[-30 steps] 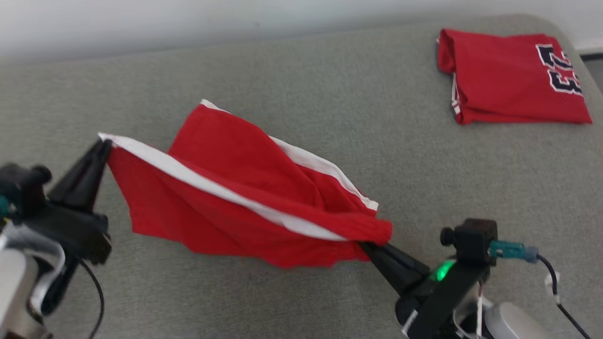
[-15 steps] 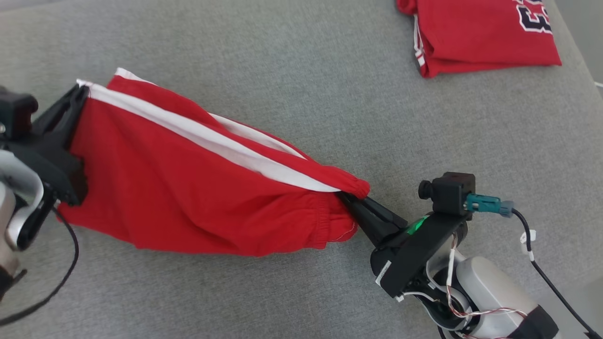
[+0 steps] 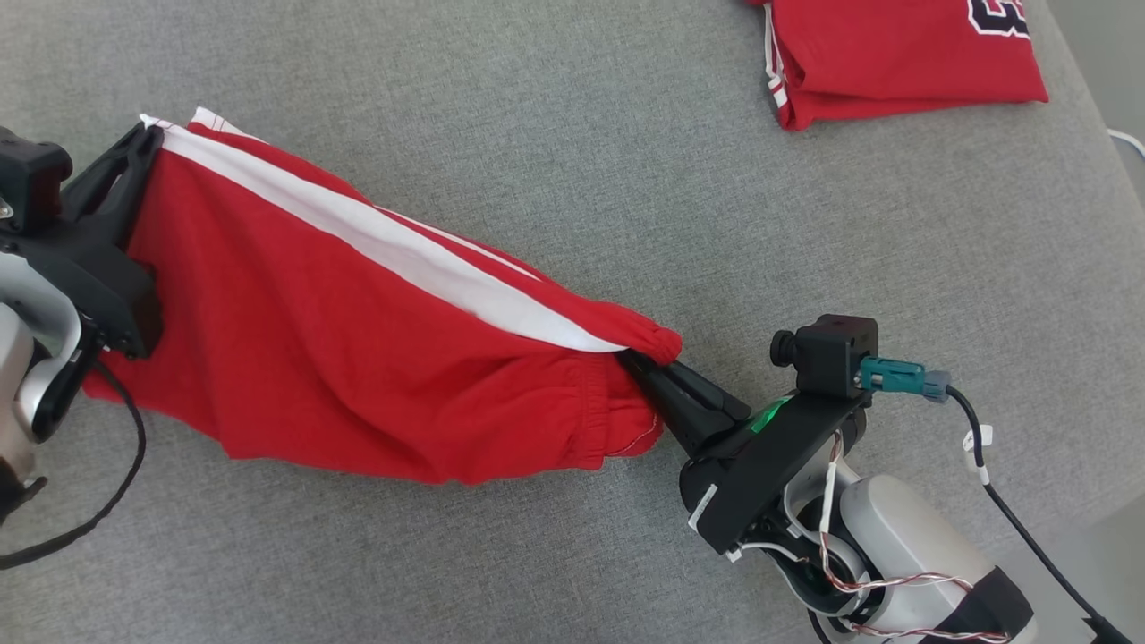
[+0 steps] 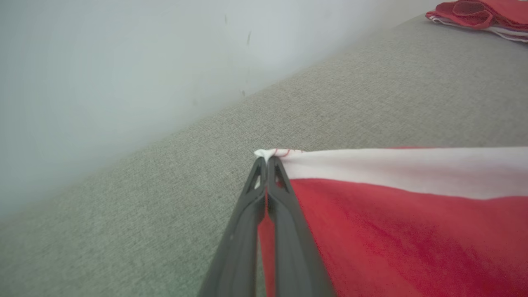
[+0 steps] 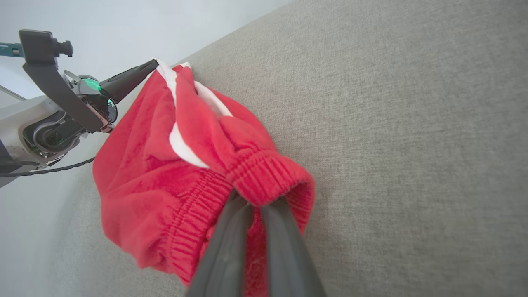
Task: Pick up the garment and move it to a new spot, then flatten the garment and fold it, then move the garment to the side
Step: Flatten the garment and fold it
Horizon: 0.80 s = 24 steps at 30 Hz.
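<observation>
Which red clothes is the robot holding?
The white-striped red shorts, pinched by the left gripper and right gripper; the folded numbered shirt lies apart.

place: home-like room | cue: grey upholstered surface (image 3: 626, 179), pale wall (image 4: 103, 62)

We see red shorts (image 3: 340, 358) with a white side stripe, stretched between claws: hem corner pinched in left claw (image 3: 146, 136), elastic waistband bunched in right claw (image 3: 637, 362), lower edge sagging.
</observation>
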### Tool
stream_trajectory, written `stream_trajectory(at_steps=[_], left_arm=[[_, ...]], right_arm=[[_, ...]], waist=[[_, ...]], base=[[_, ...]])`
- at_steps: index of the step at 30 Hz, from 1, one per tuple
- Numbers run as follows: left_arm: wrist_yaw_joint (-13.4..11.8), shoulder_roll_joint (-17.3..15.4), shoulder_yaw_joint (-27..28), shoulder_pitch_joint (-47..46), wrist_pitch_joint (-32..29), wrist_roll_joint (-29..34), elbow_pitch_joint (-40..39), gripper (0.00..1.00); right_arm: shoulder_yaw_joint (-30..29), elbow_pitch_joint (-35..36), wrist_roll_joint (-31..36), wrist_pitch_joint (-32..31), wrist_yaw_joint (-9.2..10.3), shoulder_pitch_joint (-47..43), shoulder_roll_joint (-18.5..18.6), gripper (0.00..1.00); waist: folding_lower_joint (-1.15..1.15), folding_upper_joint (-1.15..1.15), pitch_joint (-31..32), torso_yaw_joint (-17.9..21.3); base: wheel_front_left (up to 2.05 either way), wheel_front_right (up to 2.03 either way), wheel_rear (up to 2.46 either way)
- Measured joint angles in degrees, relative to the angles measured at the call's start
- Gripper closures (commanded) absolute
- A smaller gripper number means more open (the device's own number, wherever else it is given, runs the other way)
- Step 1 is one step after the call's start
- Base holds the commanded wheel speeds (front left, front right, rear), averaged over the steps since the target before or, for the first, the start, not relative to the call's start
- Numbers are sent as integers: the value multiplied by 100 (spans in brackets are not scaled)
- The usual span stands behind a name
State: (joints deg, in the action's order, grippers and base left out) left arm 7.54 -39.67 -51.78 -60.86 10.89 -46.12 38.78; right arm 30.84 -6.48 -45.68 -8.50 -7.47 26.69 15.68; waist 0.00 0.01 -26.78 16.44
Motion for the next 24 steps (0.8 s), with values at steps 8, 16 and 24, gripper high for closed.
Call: stream_trajectory(at_steps=[8,16,24], left_arm=[[0,181,-323,-18,325,-285,309,0],[-34,40,667,293,414,-227,-179,0],[-135,49,1278,1049,414,299,-650,0]], right_arm=[[-160,111,126,143,0,-257,151,0],[-1151,1080,588,658,0,-927,299,0],[-1600,1274,1540,1488,0,-1267,-76,0]], waist=[[0,0,262,-42],[-1,-2,817,-106],[-2,-2,1177,-134]], base=[[0,0,0],[0,0,0],[0,0,0]])
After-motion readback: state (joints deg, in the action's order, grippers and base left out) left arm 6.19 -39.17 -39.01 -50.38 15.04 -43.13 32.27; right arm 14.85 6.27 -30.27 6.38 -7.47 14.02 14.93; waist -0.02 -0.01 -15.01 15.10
